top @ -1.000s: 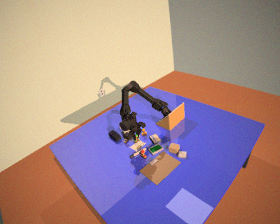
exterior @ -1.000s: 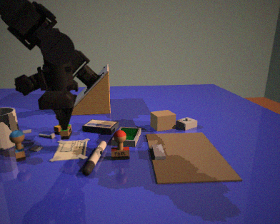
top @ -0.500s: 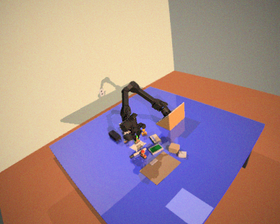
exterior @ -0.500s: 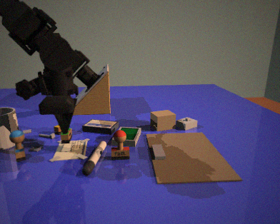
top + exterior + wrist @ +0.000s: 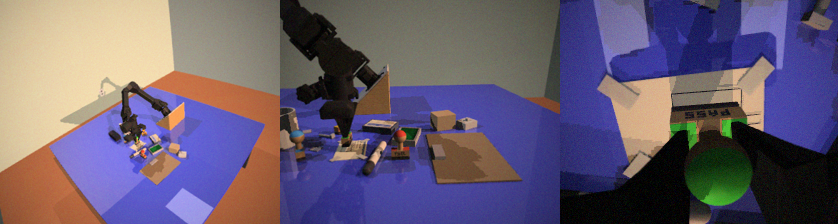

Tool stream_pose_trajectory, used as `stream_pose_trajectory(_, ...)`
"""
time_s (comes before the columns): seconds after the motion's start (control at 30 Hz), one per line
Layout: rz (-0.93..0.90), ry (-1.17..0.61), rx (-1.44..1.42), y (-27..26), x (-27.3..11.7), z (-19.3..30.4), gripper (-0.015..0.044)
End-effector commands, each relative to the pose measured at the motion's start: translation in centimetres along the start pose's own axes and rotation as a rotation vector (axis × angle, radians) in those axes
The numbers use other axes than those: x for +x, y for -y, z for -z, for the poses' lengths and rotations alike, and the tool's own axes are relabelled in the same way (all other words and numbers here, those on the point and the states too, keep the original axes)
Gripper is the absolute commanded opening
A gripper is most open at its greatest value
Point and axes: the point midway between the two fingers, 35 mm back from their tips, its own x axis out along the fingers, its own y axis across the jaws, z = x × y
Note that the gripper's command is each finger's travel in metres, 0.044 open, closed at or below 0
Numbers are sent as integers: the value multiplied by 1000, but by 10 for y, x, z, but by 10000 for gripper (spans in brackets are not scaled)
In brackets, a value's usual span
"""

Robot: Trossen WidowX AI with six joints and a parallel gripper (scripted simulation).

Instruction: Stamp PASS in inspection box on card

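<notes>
My gripper [image 5: 137, 138] [image 5: 346, 135] [image 5: 709, 134] is shut on the PASS stamp [image 5: 346, 140] [image 5: 718, 176], which has a green knob and a wooden block lettered PASS. The stamp is upright, low over the pale card [image 5: 351, 153] [image 5: 645, 111]. Whether it touches the card is not clear. The card is held by tape strips at its corners. The upper part of the inspection box outline [image 5: 706, 91] shows just beyond the block; its lower part is hidden. The green ink pad [image 5: 156, 149] [image 5: 413, 134] lies open beside the card.
A red-knobbed stamp [image 5: 400, 144] and a marker [image 5: 374, 158] stand and lie near the card; a blue-knobbed stamp [image 5: 298, 144] is left. A dark flat box [image 5: 381, 126], wooden block [image 5: 443, 120], white box [image 5: 466, 123], brown board [image 5: 473, 160] and wedge [image 5: 376, 100] are around.
</notes>
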Motion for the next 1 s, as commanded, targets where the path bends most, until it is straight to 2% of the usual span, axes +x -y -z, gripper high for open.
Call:
stream_pose_trajectory(0.0,5,4,-4,2,4,-1,0)
stream_pose_trajectory(0.97,6,5,-4,2,12,-1,0)
